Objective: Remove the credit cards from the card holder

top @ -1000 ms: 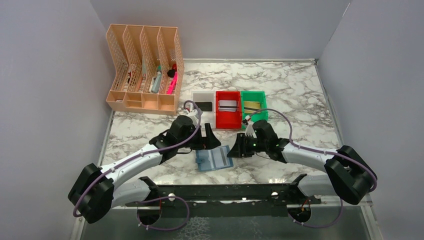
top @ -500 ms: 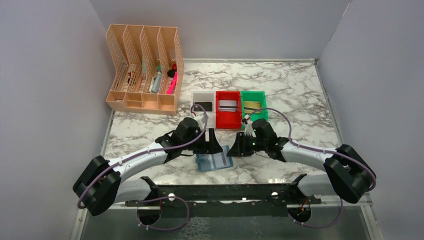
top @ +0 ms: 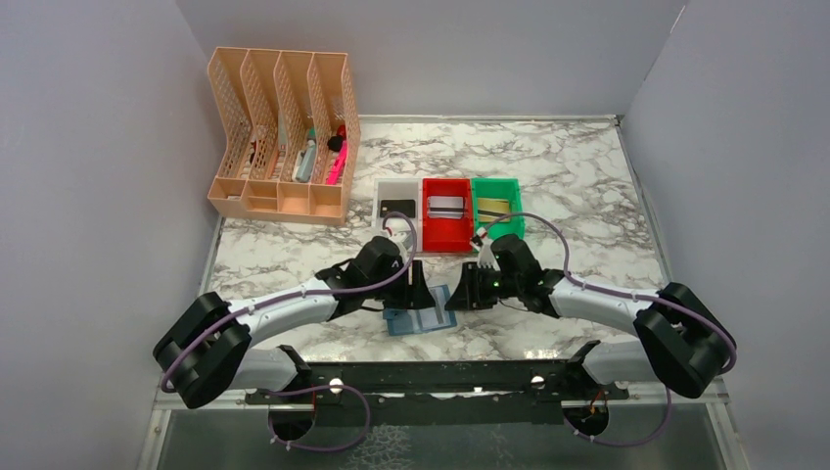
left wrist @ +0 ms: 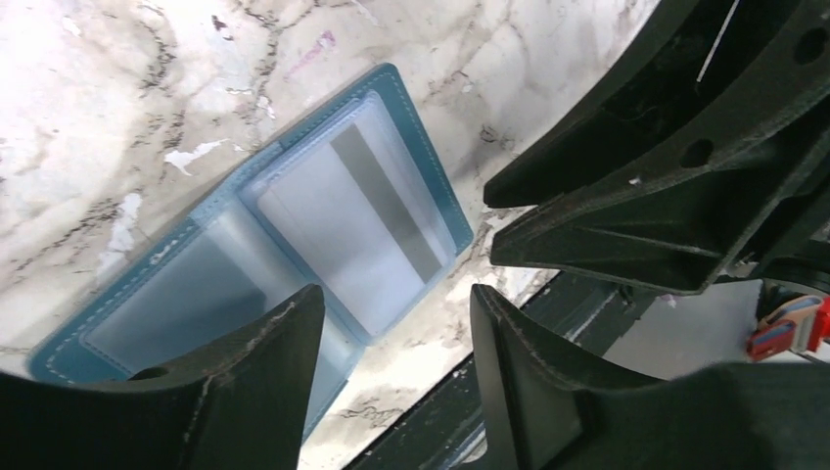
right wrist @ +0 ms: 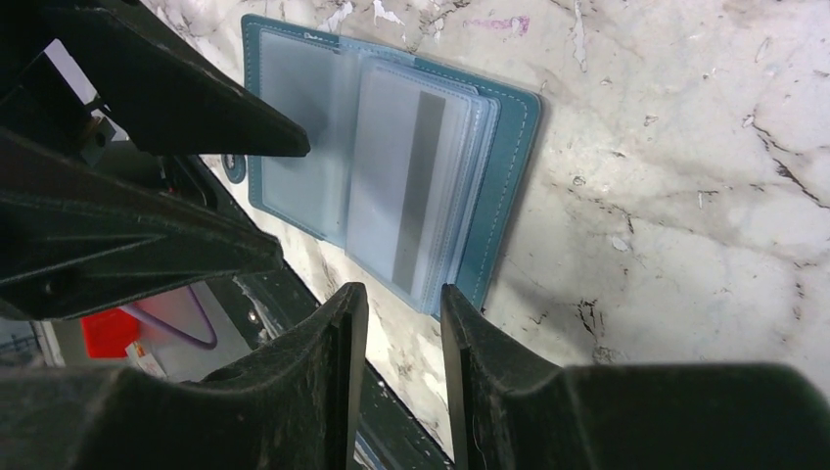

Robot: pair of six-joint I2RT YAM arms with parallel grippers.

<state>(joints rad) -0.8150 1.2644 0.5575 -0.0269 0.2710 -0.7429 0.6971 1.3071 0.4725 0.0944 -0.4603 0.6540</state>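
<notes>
Card holder [left wrist: 196, 284] open on surface [left wrist: 117, 98], credit card [left wrist: 372, 215] inside; left end effector [left wrist: 396, 392] half-open, right end effector [right wrist: 403, 382] narrow, both empty.

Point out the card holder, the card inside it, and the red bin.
card holder [right wrist: 511, 166], right wrist view, blue cover edge.
credit card [left wrist: 387, 201], left wrist view, its grey stripe.
red bin [top: 445, 233], top external view, bare red floor.

A marble-patterned table [top: 587, 176] carries a peach mesh file rack [top: 284, 137] at its far left corner. A white bin [top: 384, 196], a red bin [top: 445, 235] and a green bin [top: 496, 184] stand side by side mid-table. Nearer the front edge, the blue card holder [top: 411, 321] lies open and flat on the marble.
</notes>
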